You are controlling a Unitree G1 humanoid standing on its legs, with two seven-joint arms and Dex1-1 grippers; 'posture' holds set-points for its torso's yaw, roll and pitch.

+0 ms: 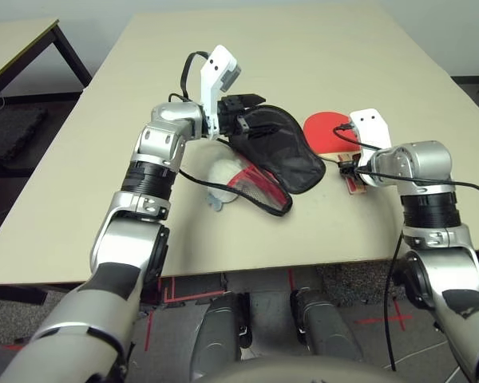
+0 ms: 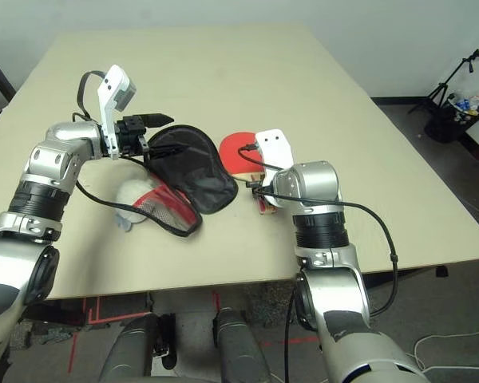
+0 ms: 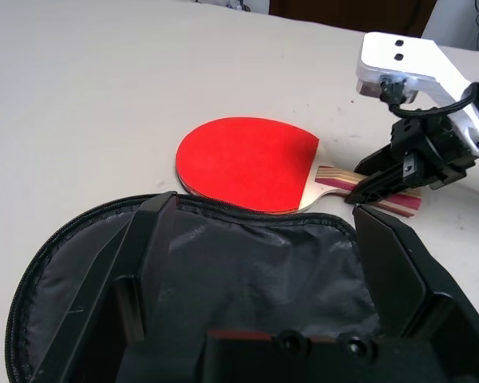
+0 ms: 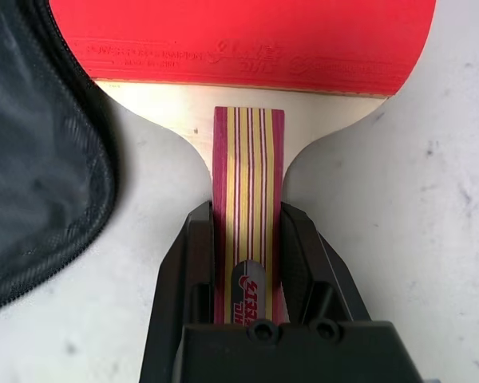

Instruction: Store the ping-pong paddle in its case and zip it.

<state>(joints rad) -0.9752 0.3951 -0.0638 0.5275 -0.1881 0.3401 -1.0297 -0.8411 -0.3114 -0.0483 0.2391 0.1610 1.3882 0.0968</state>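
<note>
The ping-pong paddle lies flat on the table, red face up, its striped handle pointing toward me. My right gripper is shut on that handle, one finger pressed to each side. Left of the paddle lies the case, spread apart with its black lining showing. Its red mesh side rests on the table below. My left gripper stands open at the case's far-left edge, fingers spread wide over the lining. The case mouth faces the paddle's head.
A pale plush ball lies against the case's near-left side. The beige table stretches far behind both things. A second table stands off to the left, and a tripod stands on the floor at the right.
</note>
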